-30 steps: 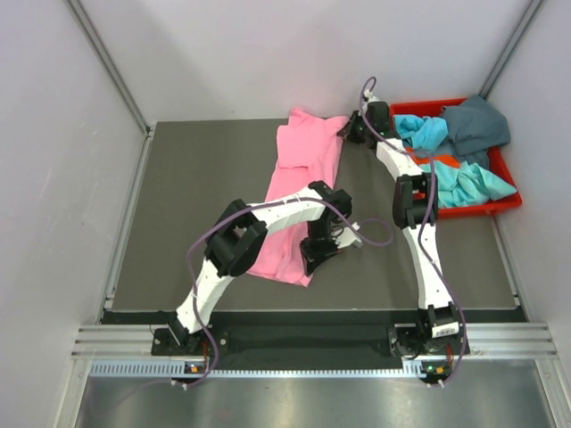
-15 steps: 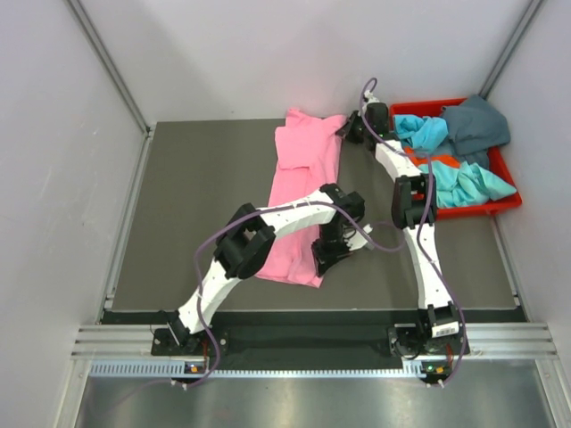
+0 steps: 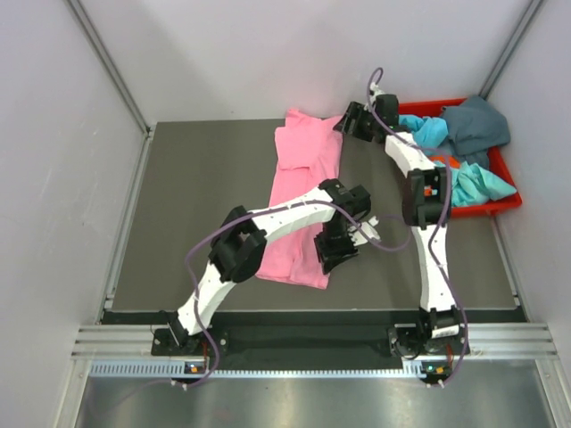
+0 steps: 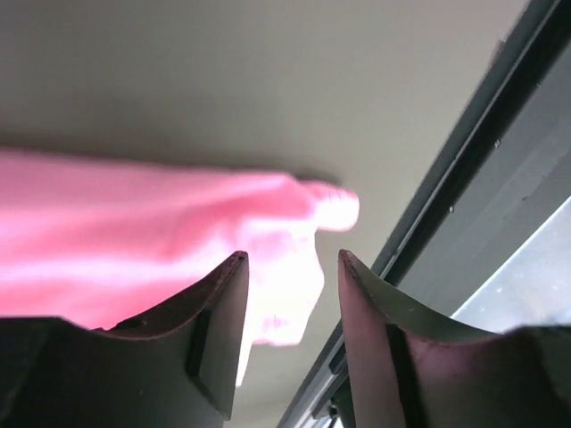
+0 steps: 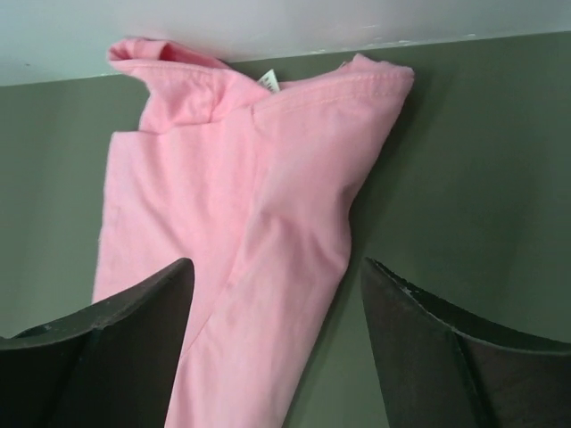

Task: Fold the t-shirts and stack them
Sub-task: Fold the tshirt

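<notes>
Tabletop [image 3: 196, 205] dark grey | walls [image 3: 268, 53] pale grey | pink t-shirt [image 3: 303, 169] flat

Top view is coming through evenly lit: soft diffuse light from above, pale walls [image 3: 268, 53] bouncing it. Arms are throwing only faint, short shadows on the dark counter [image 3: 187, 205]. Metal rail [image 3: 294, 339] at the near edge is giving a mild sheen, no hard glare. Left wrist view is clipping: pink t-shirt [image 4: 134, 223] is overexposed, smeared, out of focus; left tool [image 4: 290, 267] is showing dark and soft. Right wrist view is rendering sharper, seams and label crisp, soft shadow running along the cloth's right side; right tool [image 5: 277, 267] is sitting underexposed and blurred at the bottom.
</notes>
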Motion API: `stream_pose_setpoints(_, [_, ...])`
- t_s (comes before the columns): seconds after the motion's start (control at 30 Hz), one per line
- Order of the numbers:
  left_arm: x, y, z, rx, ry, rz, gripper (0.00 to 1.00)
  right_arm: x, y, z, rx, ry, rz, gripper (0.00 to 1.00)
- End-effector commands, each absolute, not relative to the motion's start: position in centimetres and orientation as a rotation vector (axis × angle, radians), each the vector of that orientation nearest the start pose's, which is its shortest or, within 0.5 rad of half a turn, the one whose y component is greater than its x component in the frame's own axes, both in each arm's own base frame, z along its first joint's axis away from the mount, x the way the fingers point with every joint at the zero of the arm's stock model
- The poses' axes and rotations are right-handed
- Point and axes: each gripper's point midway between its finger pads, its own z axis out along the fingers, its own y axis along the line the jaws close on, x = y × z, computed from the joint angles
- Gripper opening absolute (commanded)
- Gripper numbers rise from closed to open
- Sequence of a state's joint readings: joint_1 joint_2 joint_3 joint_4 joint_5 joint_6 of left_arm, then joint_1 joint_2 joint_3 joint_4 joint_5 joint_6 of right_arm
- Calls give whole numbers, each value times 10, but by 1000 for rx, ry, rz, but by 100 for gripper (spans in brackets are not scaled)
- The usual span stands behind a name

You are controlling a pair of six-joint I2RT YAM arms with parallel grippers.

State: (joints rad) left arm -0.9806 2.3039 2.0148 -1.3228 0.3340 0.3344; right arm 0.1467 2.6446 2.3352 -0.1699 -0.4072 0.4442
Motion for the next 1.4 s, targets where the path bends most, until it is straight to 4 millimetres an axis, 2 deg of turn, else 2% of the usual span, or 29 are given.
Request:
stream_pose_setpoints(0.0, [192, -351, 127, 1911, 2387, -450, 50, 645, 163, 218, -30, 1942, 738, 75])
stream_pose_setpoints(0.03, [194, -349, 134, 1898, 2367, -432, 50, 630, 159, 254, -44, 1908, 727, 76])
stream_pose_setpoints(0.07, [196, -347, 141, 1885, 2344, -418, 50, 617, 154, 238, -25, 1966, 709, 76])
stream_pose_setpoints(0.1, [200, -343, 154, 1857, 2306, -386, 50, 602, 152, 237, -13, 2001, 709, 75])
stream_pose_setpoints(0.13, [204, -341, 161, 1831, 2289, -359, 50, 580, 151, 264, -17, 1981, 711, 75])
stream_pose_setpoints(0.17, [211, -338, 167, 1784, 2277, -320, 49, 557, 149, 230, 29, 2082, 727, 75])
stream_pose_setpoints(0.2, [216, -335, 176, 1714, 2265, -299, 49, 537, 151, 224, 36, 2121, 738, 75])
stream_pose_setpoints(0.23, [228, -327, 180, 1651, 2268, -231, 49, 501, 154, 216, 52, 2169, 773, 74])
stream_pose_setpoints(0.3, [235, -315, 185, 1503, 2316, -217, 49, 464, 163, 207, 49, 2216, 818, 72])
stream_pose_setpoints(0.33, [250, -305, 186, 1412, 2355, -229, 49, 442, 165, 224, 31, 2188, 834, 72])
stream_pose_setpoints(0.37, [256, -298, 186, 1336, 2393, -266, 49, 416, 167, 194, 51, 2268, 843, 71])
stream_pose_setpoints(0.4, [270, -277, 183, 1177, 2489, -305, 48, 394, 175, 186, 39, 2309, 856, 70])
stream_pose_setpoints(0.43, [273, -278, 185, 1106, 2512, -438, 48, 374, 177, 195, 14, 2296, 867, 70])
stream_pose_setpoints(0.47, [281, -271, 186, 1020, 2532, -507, 48, 348, 178, 168, 19, 2373, 870, 70])
stream_pose_setpoints(0.5, [291, -246, 181, 813, 2607, -565, 48, 329, 182, 172, -12, 2367, 883, 70])
stream_pose_setpoints(0.53, [297, -241, 182, 725, 2602, -642, 50, 316, 184, 166, -20, 2385, 892, 70])
stream_pose_setpoints(0.57, [306, -243, 186, 606, 2575, -750, 50, 296, 182, 143, 12, 2450, 900, 70])
stream_pose_setpoints(0.6, [305, -228, 176, 518, 2593, -780, 51, 287, 180, 136, 32, 2469, 905, 70])
stream_pose_setpoints(0.63, [306, -224, 171, 475, 2596, -797, 51, 278, 177, 134, 49, 2471, 908, 70])
stream_pose_setpoints(0.67, [307, -225, 168, 424, 2595, -833, 51, 264, 169, 113, 125, 2528, 910, 70])
stream_pose_setpoints(0.7, [301, -218, 155, 375, 2641, -841, 51, 258, 167, 106, 163, 2542, 919, 70])
stream_pose_setpoints(0.77, [298, -215, 144, 279, 2701, -881, 51, 242, 161, 84, 265, 2599, 938, 70])
stream_pose_setpoints(0.9, [286, -210, 113, 83, 2795, -1048, 51, 230, 170, 64, 370, 2663, 1053, 70])
stream_pose_setpoints(1.03, [267, -201, 84, -27, 2894, -1062, 51, 236, 186, 62, 442, 2633, 1168, 70])
stream_pose_setpoints(1.2, [251, -191, 65, -108, 2958, -1062, 51, 232, 196, 56, 461, 2637, 1210, 70])
stream_pose_setpoints(1.37, [246, -189, 51, -156, 2990, -1066, 51, 217, 210, 49, 432, 2677, 1240, 70])
